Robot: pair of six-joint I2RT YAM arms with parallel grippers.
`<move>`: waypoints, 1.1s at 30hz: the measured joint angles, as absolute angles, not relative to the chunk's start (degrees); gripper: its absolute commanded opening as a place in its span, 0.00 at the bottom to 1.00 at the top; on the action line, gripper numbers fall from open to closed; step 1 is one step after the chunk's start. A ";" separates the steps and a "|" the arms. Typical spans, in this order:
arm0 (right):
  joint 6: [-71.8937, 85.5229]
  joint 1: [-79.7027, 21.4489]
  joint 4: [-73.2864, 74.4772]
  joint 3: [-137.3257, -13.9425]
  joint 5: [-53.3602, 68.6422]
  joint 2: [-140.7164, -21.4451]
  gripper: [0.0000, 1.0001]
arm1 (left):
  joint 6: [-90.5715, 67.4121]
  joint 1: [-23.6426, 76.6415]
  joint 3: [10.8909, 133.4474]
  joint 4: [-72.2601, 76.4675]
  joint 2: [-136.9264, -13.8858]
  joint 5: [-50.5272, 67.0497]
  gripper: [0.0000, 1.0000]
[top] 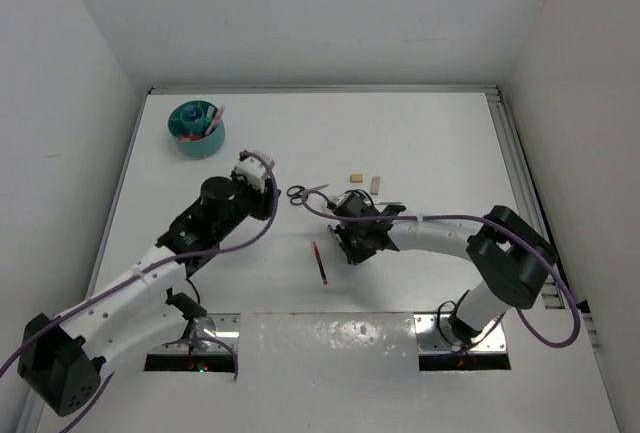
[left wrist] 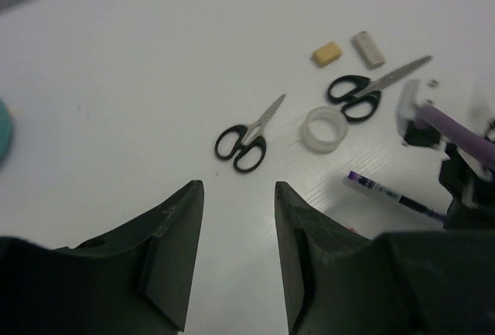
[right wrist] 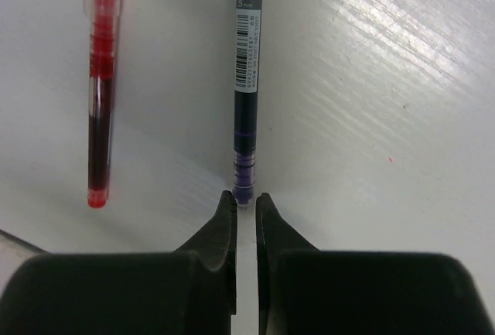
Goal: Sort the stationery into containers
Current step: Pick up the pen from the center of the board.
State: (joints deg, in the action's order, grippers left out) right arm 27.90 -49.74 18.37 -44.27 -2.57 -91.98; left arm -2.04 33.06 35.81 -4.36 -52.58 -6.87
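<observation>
My right gripper [right wrist: 244,199] is low over the table, its jaws pinched shut on the near end of a dark blue pen [right wrist: 247,80] that lies flat. A red pen [right wrist: 100,103] lies parallel to it on the left, apart from it. In the top view the right gripper [top: 350,245] sits mid-table, with the red pen [top: 320,263] just left of it. My left gripper [left wrist: 238,188] hovers open and holds nothing. Ahead of it lie two black-handled scissors [left wrist: 246,138] [left wrist: 363,91], a clear tape roll [left wrist: 324,128], a beige eraser [left wrist: 327,53] and a small white piece [left wrist: 368,49]. The teal organiser [top: 196,131] stands at the far left with pens in it.
White walls close in the table on the left, back and right, and a metal rail [top: 520,168] runs along the right edge. Purple cables [top: 300,215] loop from both wrists over the middle of the table. The arm bases stand at the near edge.
</observation>
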 measured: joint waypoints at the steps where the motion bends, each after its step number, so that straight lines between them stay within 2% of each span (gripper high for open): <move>1: 27.53 -49.74 19.05 -44.29 -2.44 -91.33 0.00 | 2.98 33.61 34.37 -2.33 -50.61 -4.38 0.40; 8: 25.93 -49.74 25.89 -50.48 3.14 -84.68 0.00 | 42.81 36.01 28.40 3.51 -43.29 16.43 0.49; 14: 28.51 -49.74 25.50 -58.43 7.84 -81.89 0.00 | 65.87 37.80 28.16 0.27 -44.23 25.54 0.51; 19: 30.28 -49.76 24.60 -61.12 9.76 -81.95 0.00 | 76.31 39.86 28.16 -3.03 -45.45 27.62 0.51; 29: 31.73 -50.74 24.49 -62.50 12.73 -82.15 0.00 | 84.60 41.30 28.16 -5.34 -46.63 24.73 0.50; 33: 31.99 -51.44 24.47 -62.50 14.17 -82.15 0.00 | 86.30 41.69 27.94 -5.39 -47.00 22.94 0.34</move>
State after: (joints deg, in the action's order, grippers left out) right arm 31.99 -51.44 24.47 -62.50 14.17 -82.15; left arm 86.30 41.69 27.94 -5.39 -47.00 22.94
